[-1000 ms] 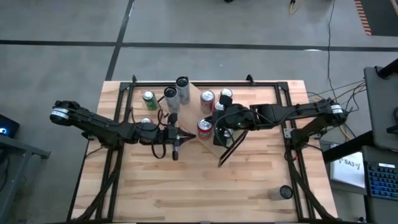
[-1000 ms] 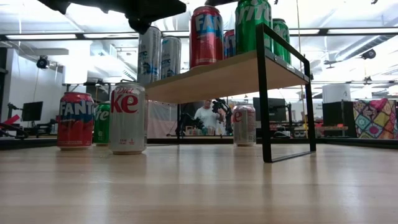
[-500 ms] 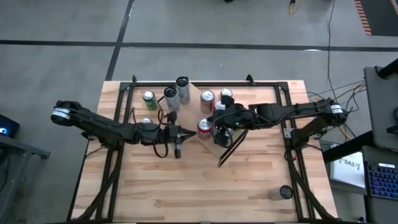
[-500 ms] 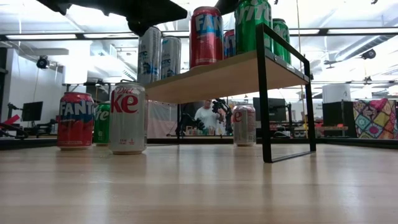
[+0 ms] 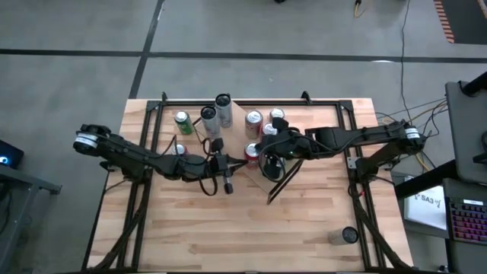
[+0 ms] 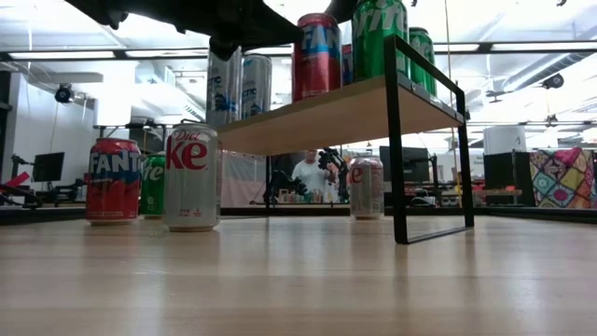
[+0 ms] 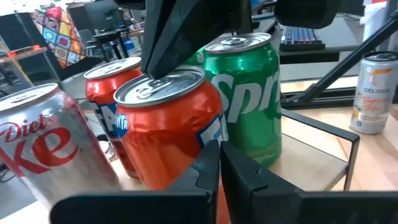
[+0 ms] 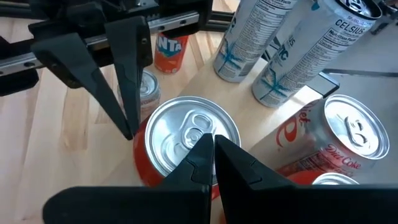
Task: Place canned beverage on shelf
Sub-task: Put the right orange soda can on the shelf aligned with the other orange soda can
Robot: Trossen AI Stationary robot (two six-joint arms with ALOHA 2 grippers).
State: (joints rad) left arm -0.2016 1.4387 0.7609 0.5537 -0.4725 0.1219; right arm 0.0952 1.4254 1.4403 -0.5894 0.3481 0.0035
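Since the earlier frame, your left gripper (image 5: 227, 185) had swung right toward the shelf (image 6: 347, 107), fingers pressed together and holding nothing. Your right gripper (image 8: 210, 144) hung just above the orange Fanta can (image 8: 180, 144), likewise closed and empty, its tips over the lid. That can stood upright at the shelf's near left edge beside the Sprite can (image 7: 249, 99). The can was still being nudged into place, and several cans were still on the table (image 6: 298, 280).
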